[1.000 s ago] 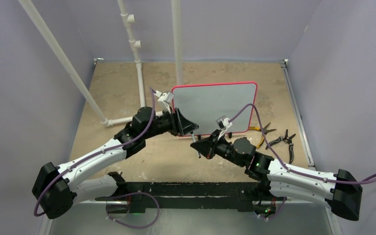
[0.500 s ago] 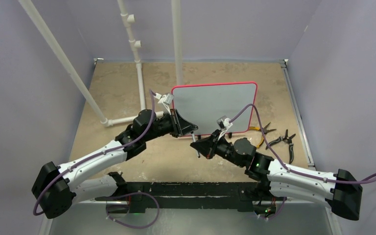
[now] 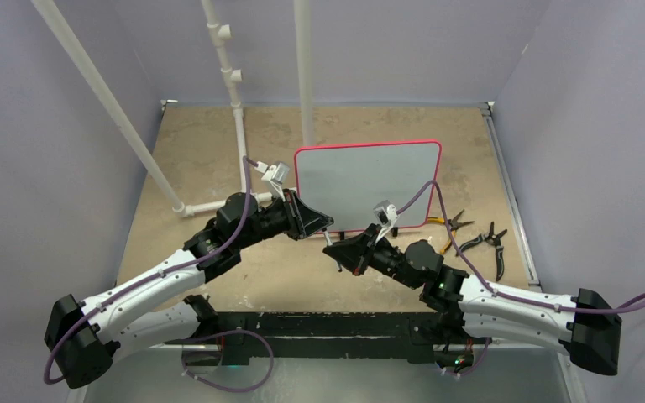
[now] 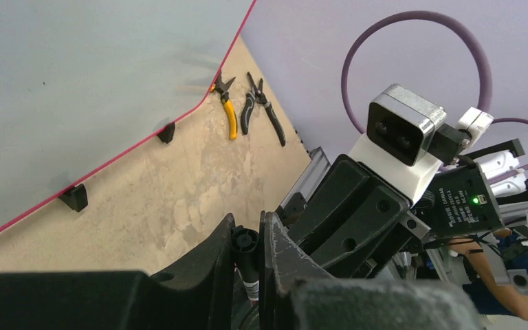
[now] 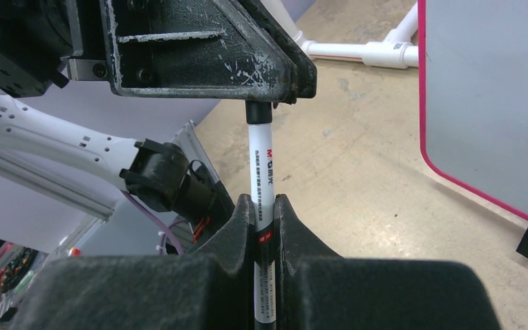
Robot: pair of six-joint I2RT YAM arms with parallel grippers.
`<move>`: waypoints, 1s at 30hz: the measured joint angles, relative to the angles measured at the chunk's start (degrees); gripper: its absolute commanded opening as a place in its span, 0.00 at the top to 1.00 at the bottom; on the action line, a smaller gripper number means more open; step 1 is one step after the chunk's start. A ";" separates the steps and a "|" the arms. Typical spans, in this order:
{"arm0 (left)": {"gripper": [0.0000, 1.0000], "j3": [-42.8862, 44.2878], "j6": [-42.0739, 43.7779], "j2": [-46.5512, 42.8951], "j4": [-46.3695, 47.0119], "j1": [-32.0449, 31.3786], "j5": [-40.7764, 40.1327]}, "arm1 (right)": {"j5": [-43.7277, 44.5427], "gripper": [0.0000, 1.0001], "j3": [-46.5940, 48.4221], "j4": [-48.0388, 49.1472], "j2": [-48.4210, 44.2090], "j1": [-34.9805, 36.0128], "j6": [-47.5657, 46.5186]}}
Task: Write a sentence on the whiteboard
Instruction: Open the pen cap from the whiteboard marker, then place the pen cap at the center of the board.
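The whiteboard [image 3: 365, 180] stands on the table [image 3: 210, 143]; pliers [image 3: 480, 239] at its 4 o'clock, pipes [image 3: 237, 117] at 10. The marker [image 5: 262, 172] is at 6, held by left gripper [image 4: 246, 242] and right gripper [image 5: 264, 207].

whiteboard [image 3: 365, 180] face: smooth, pale, low sheen; thin pink-red frame looks plastic, feet matt black. tabletop [image 3: 462, 143]: mottled beige, rough, worn. marker [image 5: 262, 172]: glossy white plastic barrel, printed. left hand [image 4: 246, 244] and right hand [image 5: 264, 210]: matt black plastic, scuffed with pale scratches. pipes [image 3: 235, 92]: smooth white plastic.

Table [image 3: 361, 126], tan and mottled, at my station: whiteboard [image 3: 369, 180] stands on black feet [image 4: 75, 198]. Yellow-handled pliers [image 4: 230, 118] and black-handled pliers [image 4: 269, 118] lie just right. White pipe frame [image 3: 210, 206] stands left.
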 measured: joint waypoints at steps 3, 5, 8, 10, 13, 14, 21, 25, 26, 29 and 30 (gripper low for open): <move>1.00 -0.13 -0.13 -1.22 0.35 -0.02 -1.03 | -0.17 1.00 0.00 0.98 -0.17 0.15 0.00; 1.00 -0.15 0.96 -2.54 2.08 1.75 -5.27 | 0.04 1.00 -1.03 -0.98 -0.50 0.68 0.39; 1.00 -0.13 1.42 -4.59 4.76 4.42 -9.66 | 0.44 1.00 -3.15 -4.76 0.22 0.98 0.90; 1.00 -0.09 1.55 -5.09 5.86 4.52 -10.73 | 0.66 1.00 -3.74 -6.45 0.50 1.40 1.03; 1.00 -0.09 1.92 -5.09 6.34 4.68 -11.23 | 1.16 1.00 -3.76 -7.52 0.31 1.88 1.11; 1.00 -0.09 2.23 -5.07 6.34 4.72 -11.23 | 1.36 1.00 -3.76 -7.67 0.02 1.97 1.22; 1.00 1.38 7.17 -5.95 1.18 4.85 -11.30 | 2.10 1.00 -3.76 -8.17 -3.85 1.97 1.40; 1.00 2.64 10.03 -7.96 -6.75 4.87 -13.88 | 4.33 1.00 -3.48 -10.21 -6.67 1.97 1.18; 1.00 2.67 10.47 -8.46 -8.85 4.87 -14.58 | 5.03 1.00 -3.19 -10.91 -7.23 1.97 0.98; 1.00 2.45 10.95 -8.74 -14.49 4.87 -16.22 | 7.34 1.00 -1.88 -11.56 -8.26 1.97 0.33; 1.00 1.99 10.86 -8.57 -15.82 4.87 -16.57 | 8.26 1.00 -1.22 -11.54 -8.59 1.97 -0.04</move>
